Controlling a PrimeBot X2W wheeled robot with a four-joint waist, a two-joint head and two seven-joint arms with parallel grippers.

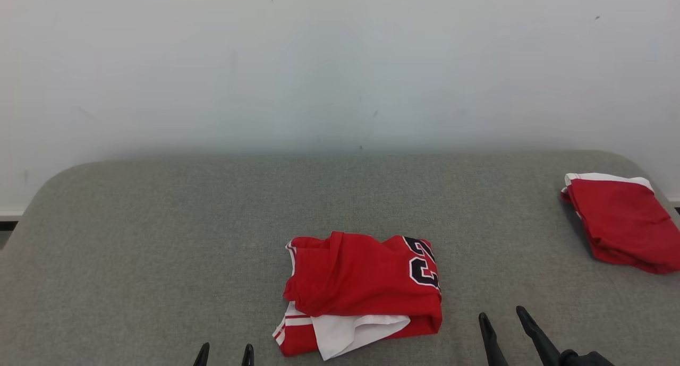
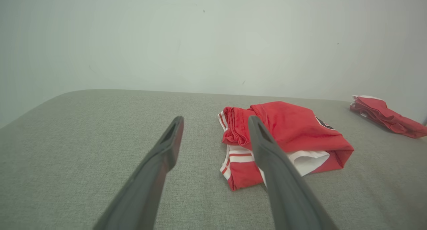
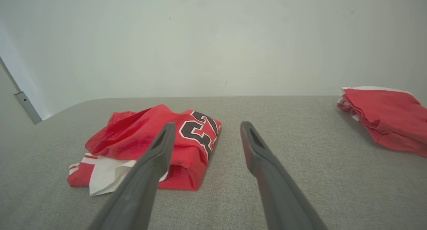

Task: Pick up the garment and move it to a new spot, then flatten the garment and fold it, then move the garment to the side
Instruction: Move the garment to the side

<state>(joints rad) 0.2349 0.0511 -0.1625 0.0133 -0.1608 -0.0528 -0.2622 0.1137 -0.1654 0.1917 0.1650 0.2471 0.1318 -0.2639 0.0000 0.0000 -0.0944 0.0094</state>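
Note:
A red garment (image 1: 361, 289) with black numbers and white trim lies loosely folded on the grey table, near the front centre. It also lies right of centre in the left wrist view (image 2: 293, 130) and at the left in the right wrist view (image 3: 146, 140). My left gripper (image 1: 224, 350) stands open at the bottom edge, left of the garment, apart from it. In its own view the left gripper (image 2: 215, 121) has nothing between its fingers. My right gripper (image 1: 502, 315) stands open to the garment's right. Seen from its wrist, the right gripper (image 3: 205, 126) is empty too.
A second folded red garment (image 1: 621, 222) with a white edge lies at the table's far right (image 2: 387, 116) (image 3: 383, 113). The grey fabric table (image 1: 159, 238) has rounded back corners and ends at a pale wall (image 1: 340, 63).

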